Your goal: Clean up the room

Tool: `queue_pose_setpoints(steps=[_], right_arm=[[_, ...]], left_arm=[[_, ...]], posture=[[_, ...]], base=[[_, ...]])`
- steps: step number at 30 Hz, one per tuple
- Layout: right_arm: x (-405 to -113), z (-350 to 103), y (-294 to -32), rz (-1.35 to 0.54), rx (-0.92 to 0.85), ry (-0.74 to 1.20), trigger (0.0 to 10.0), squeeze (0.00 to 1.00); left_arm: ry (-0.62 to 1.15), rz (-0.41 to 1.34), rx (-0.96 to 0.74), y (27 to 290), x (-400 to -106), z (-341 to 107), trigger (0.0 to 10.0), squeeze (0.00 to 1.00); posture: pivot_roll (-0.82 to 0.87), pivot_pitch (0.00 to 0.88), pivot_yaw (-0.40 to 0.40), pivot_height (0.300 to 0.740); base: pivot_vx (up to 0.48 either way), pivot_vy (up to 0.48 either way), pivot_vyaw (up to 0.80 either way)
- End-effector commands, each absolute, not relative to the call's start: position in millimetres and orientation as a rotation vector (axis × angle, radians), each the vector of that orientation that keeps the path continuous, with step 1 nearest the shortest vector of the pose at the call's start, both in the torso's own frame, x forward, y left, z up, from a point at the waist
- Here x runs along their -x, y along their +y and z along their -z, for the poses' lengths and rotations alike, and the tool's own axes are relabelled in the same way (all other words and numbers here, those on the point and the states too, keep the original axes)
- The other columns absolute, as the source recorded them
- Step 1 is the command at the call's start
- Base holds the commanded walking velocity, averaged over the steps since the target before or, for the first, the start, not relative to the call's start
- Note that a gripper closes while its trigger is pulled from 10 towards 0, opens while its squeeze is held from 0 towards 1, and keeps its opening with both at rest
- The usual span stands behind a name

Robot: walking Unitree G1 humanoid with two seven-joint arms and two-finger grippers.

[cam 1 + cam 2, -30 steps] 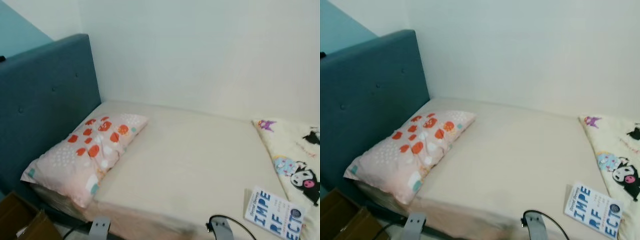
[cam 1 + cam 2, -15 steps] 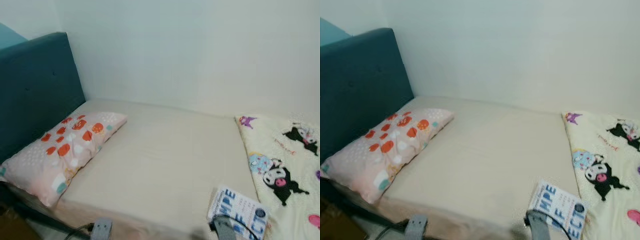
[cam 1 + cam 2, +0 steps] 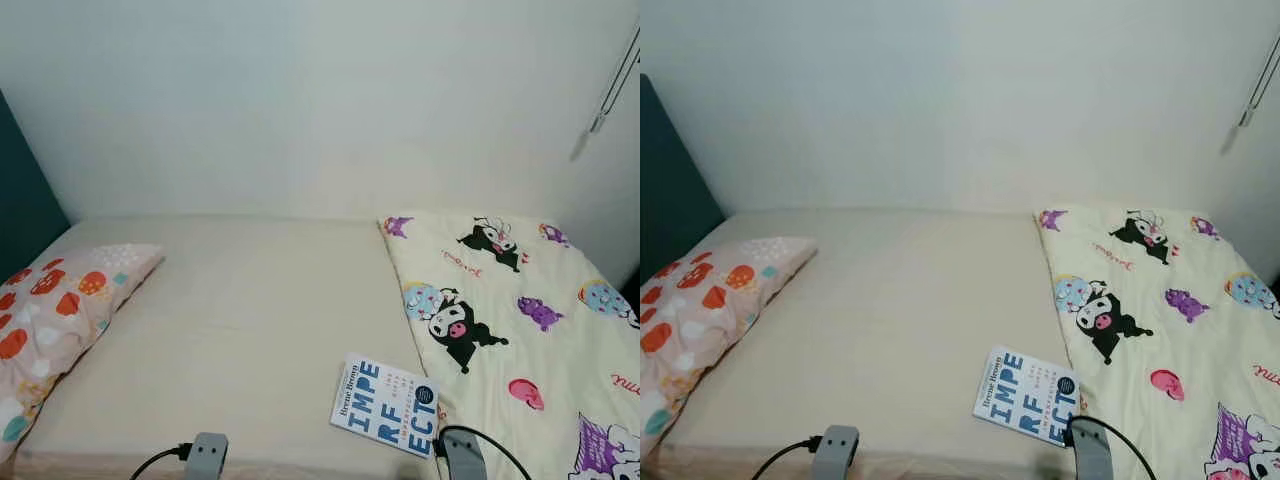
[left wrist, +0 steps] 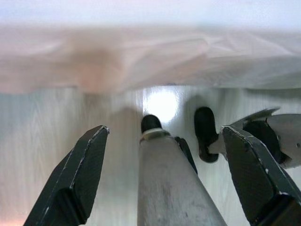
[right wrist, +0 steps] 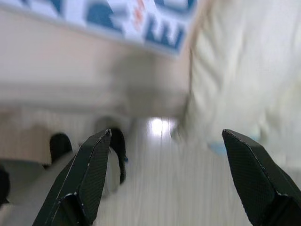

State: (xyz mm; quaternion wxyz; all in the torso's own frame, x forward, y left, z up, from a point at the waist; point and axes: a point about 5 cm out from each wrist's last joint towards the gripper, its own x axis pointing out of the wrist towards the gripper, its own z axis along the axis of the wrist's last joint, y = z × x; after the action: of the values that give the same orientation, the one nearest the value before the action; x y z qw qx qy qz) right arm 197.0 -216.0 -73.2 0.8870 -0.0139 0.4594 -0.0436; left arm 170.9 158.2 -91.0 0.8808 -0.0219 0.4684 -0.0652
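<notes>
Lying on bed (image 3: 250,330), book (image 3: 386,404) beside cartoon blanket (image 3: 520,330), pillow (image 3: 50,320) apart, both grippers (image 4: 162,179) (image 5: 160,183) spread, empty.

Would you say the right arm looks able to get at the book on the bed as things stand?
Probably yes: the book lies flat near the bed's front edge, just ahead of the open right gripper, with nothing on top.

Each pincer has two long black wedge-shaped fingers with a finely dimpled texture, as on the left pincer (image 4: 164,174) and right pincer (image 5: 176,176). Two silver-grey arm pieces sit at six o'clock in the head views, each trailing a thin black cable (image 3: 160,460).
</notes>
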Motion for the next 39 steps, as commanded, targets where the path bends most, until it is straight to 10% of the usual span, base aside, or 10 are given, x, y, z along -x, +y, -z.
queue_pose_setpoints(steps=[1, 18, 39], right_arm=[[-203, 70, -214, 0.092, 0.011, 0.924, 10.0, 0.0], [-274, 22, -200, 0.084, -0.332, 0.636, 10.0, 0.0], [-274, 28, -164, -0.005, -0.499, 0.71, 10.0, 0.0]], left_arm=[[1.0, 0.132, 0.032, 161, -165, 93, 10.0, 0.0], [1.002, 0.124, 0.003, 163, -165, 94, 10.0, 0.0], [1.017, 0.134, -0.026, 168, -157, 96, 10.0, 0.0]], posture=[[-0.03, 0.0, -0.024, 0.71], [-0.03, 0.0, -0.026, 0.71], [-0.02, 0.0, -0.019, 0.685]], base=[[0.0, 0.0, 0.0], [0.0, -0.193, 0.0], [0.0, 0.0, 0.0]])
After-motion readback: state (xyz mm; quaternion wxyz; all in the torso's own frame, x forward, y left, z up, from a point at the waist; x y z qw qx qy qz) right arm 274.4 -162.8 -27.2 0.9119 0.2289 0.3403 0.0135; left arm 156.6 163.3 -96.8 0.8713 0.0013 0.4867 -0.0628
